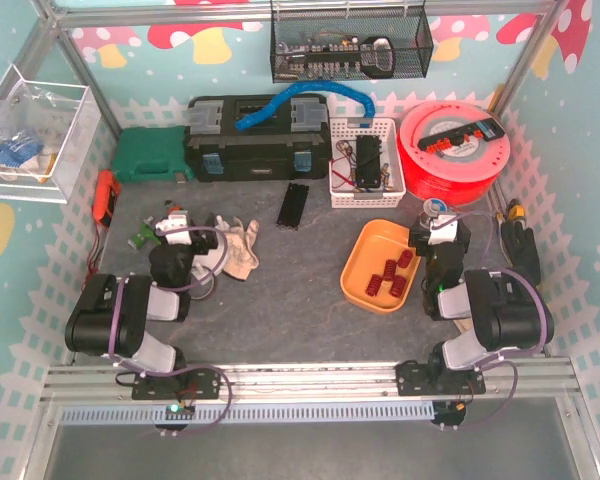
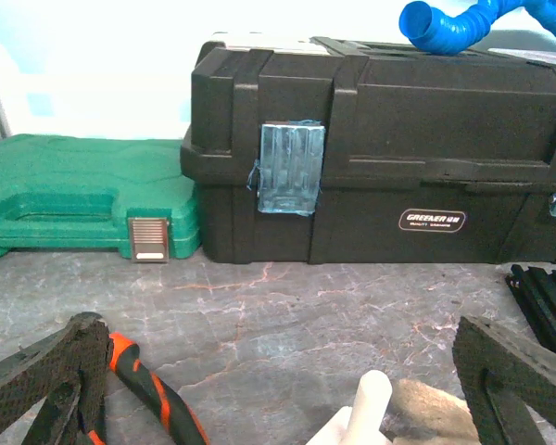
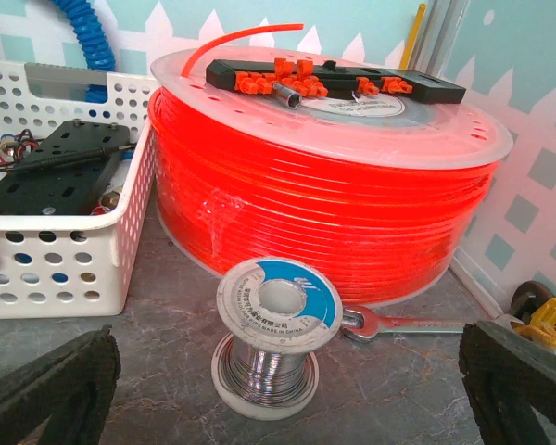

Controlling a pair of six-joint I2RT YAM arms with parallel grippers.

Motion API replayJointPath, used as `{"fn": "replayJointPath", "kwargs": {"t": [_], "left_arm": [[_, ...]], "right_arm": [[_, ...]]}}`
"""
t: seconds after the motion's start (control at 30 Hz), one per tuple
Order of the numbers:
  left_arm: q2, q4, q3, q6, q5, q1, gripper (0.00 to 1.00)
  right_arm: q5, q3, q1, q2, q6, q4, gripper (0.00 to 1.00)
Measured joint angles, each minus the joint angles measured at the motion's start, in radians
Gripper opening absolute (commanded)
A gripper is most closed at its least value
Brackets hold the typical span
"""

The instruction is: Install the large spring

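Ahead of the left claw (image 2: 283, 375), slightly to its right, the black toolbox (image 2: 398, 130) is carrying a small badge (image 2: 433, 221) reading roughly "GREENER"; its smaller line is staying illegible. Just ahead of the right claw (image 3: 283, 385), the wire spool (image 3: 264, 371) is showing a blue-and-white label (image 3: 301, 301) with print too fine to read.

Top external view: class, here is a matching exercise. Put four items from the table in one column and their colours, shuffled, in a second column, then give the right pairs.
Items
1. toolbox
2. tool case
3. tray holding the springs
4. perforated basket

Colours
A. orange
B. white
C. black
D. green

Pairs: 1-C; 2-D; 3-A; 4-B
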Motion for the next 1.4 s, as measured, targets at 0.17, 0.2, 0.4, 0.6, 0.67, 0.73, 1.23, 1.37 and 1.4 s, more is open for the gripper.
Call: {"fn": "replayJointPath", "kwargs": {"t": [0.17,0.2,0.4,0.6,0.67,0.73,1.23,1.37,1.4], "left_arm": [[0.000,0.000,0.000,0.000,0.000,0.000,0.99],[0.000,0.000,0.000,0.000,0.000,0.000,0.99],[0.000,0.000,0.000,0.000,0.000,0.000,0.99],[0.000,0.000,0.000,0.000,0.000,0.000,0.99],[-0.002,-0.003,0.000,0.000,0.000,0.000,0.99],[-0.023,-0.032,0.003,0.000,0.001,0.000,0.99],[-0.408,-0.791,0.425,-0.204,-0.007,-0.006,0.99],[-0.478,-0.967,0.486,-0.369,-0.007,-0.006,0.99],[-0.496,-1.006,0.486,-0.414,-0.007,-0.006,0.99]], "right_arm": [[0.000,0.000,0.000,0.000,0.000,0.000,0.99],[0.000,0.000,0.000,0.000,0.000,0.000,0.99],[0.000,0.000,0.000,0.000,0.000,0.000,0.99],[-0.002,0.000,0.000,-0.013,0.000,-0.007,0.99],[-0.008,0.002,0.000,-0.021,-0.001,-0.011,0.99],[-0.018,0.011,0.000,-0.040,-0.002,-0.042,0.99],[-0.161,0.554,0.000,-0.365,0.230,-0.933,0.99],[-0.225,0.647,-0.002,-0.385,0.328,-1.126,0.99],[-0.255,0.644,-0.003,-0.401,0.347,-1.161,0.99]]}}
